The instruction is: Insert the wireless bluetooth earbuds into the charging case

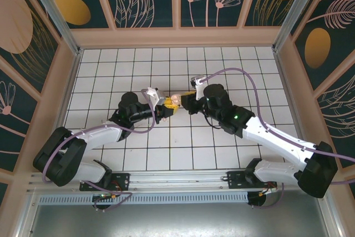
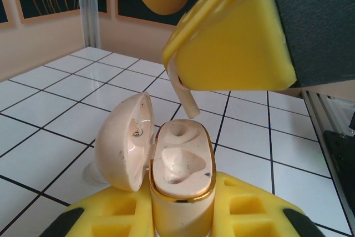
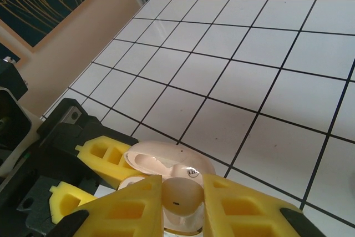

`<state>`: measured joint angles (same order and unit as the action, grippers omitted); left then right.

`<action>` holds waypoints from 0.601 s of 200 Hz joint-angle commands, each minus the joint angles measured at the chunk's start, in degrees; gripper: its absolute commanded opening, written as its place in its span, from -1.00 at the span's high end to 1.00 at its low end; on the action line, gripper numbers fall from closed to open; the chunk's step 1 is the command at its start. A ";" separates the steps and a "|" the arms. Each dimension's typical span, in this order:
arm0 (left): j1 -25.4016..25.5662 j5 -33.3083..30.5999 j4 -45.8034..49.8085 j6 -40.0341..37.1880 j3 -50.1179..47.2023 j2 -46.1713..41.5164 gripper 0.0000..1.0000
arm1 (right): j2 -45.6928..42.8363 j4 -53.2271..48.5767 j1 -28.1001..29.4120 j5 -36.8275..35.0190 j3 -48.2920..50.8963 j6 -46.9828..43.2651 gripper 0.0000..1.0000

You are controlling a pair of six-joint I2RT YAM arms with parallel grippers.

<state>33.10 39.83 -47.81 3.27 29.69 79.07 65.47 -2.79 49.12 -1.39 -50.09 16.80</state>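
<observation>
My left gripper (image 2: 180, 215) is shut on the charging case (image 2: 180, 162), holding it upright between yellow foam pads. The case's lid (image 2: 119, 142) hangs open to the left and both recesses are empty. Just above it my right gripper (image 3: 183, 201) is shut on a pinkish-beige earbud (image 3: 187, 190), whose white stem (image 2: 184, 94) points down toward the far recess. From the right wrist, the open case (image 3: 166, 162) lies directly beneath the earbud. From above, both grippers (image 1: 165, 105) (image 1: 186, 102) meet at the case (image 1: 174, 101) in the middle of the table.
White tiled floor (image 1: 166, 70) with black grid lines stretches all round the grippers. Beige walls (image 1: 177, 37) close in the back and sides. A pale flat piece (image 2: 90, 174) lies on the tiles behind the lid.
</observation>
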 commanded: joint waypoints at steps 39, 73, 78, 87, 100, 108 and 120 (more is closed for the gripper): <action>0.00 0.38 -3.32 1.52 2.22 -1.65 0.62 | 0.17 1.42 0.58 0.25 1.09 -0.25 0.58; 0.03 0.86 -4.04 2.62 2.58 -1.69 0.61 | 0.48 2.34 0.54 -0.45 1.22 -0.36 0.58; -0.05 0.72 -4.13 2.75 2.56 -1.72 0.61 | 0.55 2.36 0.53 -0.45 1.22 -0.40 0.57; 0.01 0.61 -4.21 2.88 2.54 -1.85 0.61 | 0.62 2.39 0.53 -0.47 1.22 -0.53 0.58; -0.05 0.46 -4.30 3.09 2.73 -1.99 0.61 | 0.76 2.20 0.65 -0.64 1.22 -0.53 0.58; -0.05 0.42 -4.39 3.36 2.75 -1.99 0.61 | 0.79 2.22 0.62 -0.80 1.29 -0.53 0.58; 0.03 0.19 -4.81 3.84 2.83 -2.09 0.62 | 0.77 2.06 0.76 -1.07 1.36 -0.62 0.58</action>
<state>33.10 39.83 -47.79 5.48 30.35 78.78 65.65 -1.30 49.15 -1.48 -49.76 16.80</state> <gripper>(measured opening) 0.197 0.213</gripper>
